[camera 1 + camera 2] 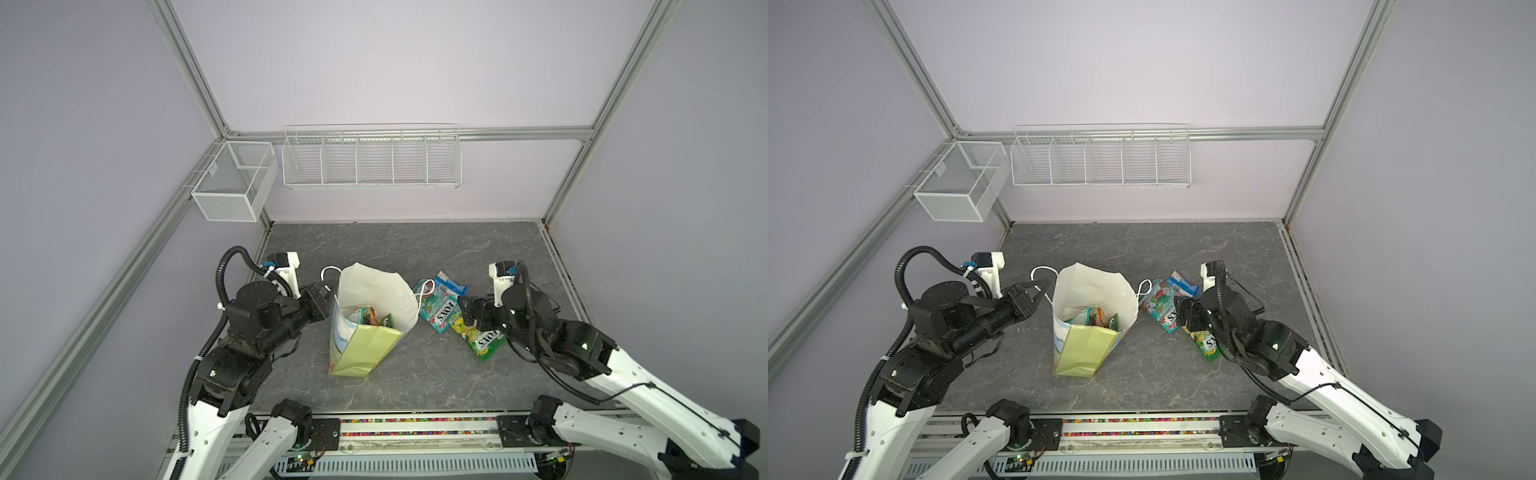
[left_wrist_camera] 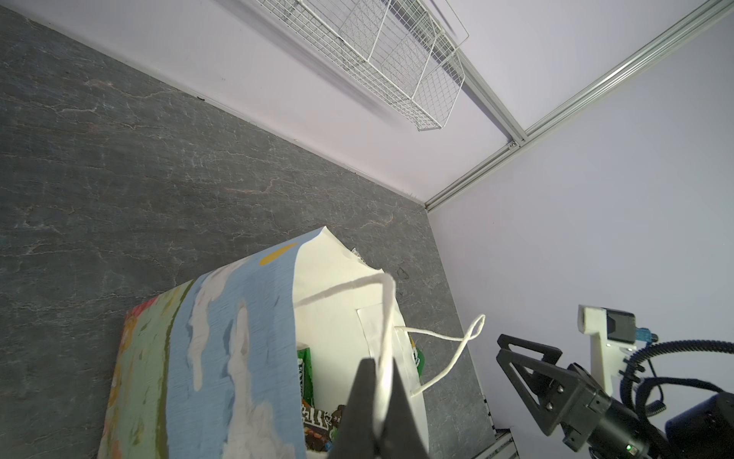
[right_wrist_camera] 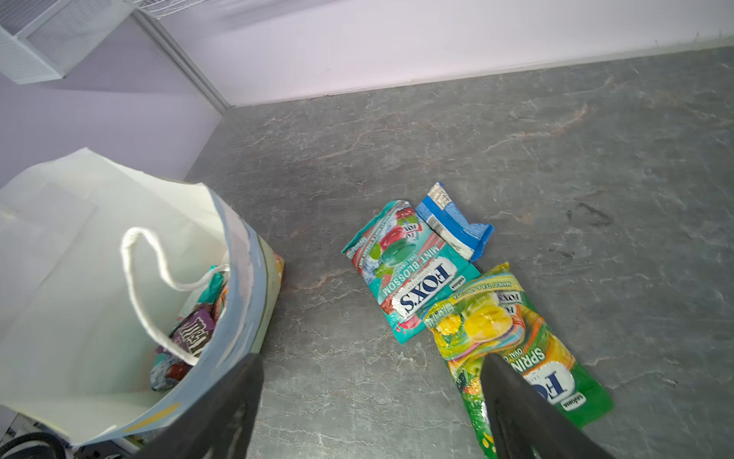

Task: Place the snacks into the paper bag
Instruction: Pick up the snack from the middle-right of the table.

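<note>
Left claw [image 2: 380, 365] clenched on the handle [image 2: 384, 314] of the bag [image 1: 363, 347]; right claw [image 1: 466, 311] spread wide and empty over the green packet [image 3: 512, 330].

From my left: the handle cord runs between the left claw's fingers, so that arm is tied up keeping the bag standing with its mouth open. Some snacks [image 1: 370, 318] already lie in the bottom of the bag. Three are left on the table [image 1: 415, 249], right of the bag: a teal packet [image 1: 436, 309], a blue packet [image 1: 451, 286] against its far edge, and the green packet overlapping its near corner. In the right wrist view one finger crosses the green packet's body. The green packet's long axis runs diagonally from the teal packet toward the right arm's base. I judge the right arm should take it, jaws across the short width, then carry it left to the bag.
</note>
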